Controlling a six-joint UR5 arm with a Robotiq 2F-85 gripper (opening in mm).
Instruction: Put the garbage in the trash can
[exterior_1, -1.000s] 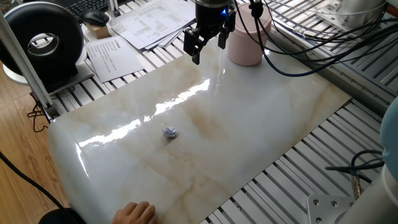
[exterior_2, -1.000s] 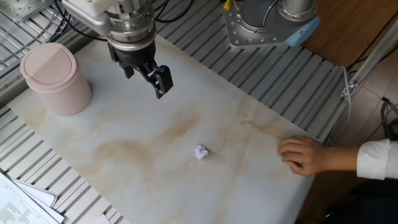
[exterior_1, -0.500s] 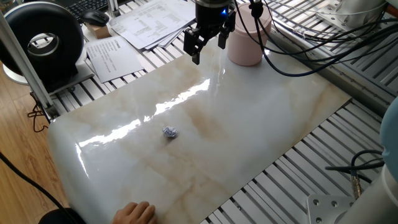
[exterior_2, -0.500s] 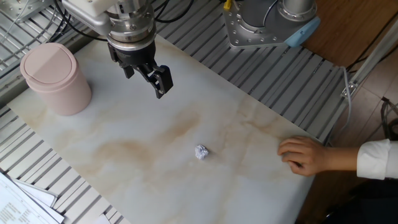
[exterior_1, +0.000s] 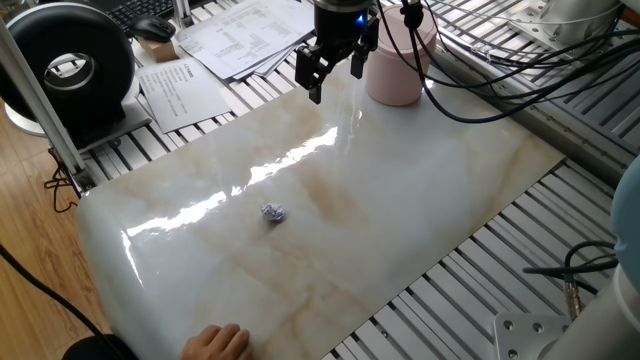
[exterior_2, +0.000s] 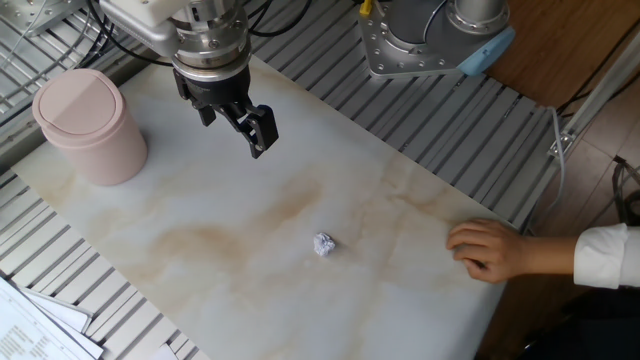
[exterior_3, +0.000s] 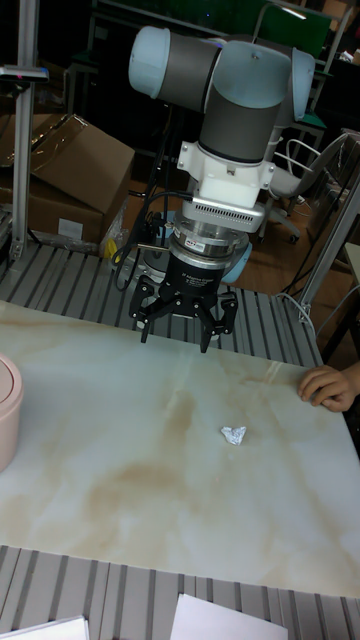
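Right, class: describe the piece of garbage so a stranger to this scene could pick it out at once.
Start at the pale marble-look tabletop. Near its middle, between the pink trash can at one end and a person's hand at the opposite edge, lies the garbage. It is a tiny crumpled white ball with bluish marks, far smaller than the can or the hand.

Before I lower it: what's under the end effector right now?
Only bare marble tabletop shows under the open end effector. The garbage lies apart, toward the person's hand. No view hides that spot.
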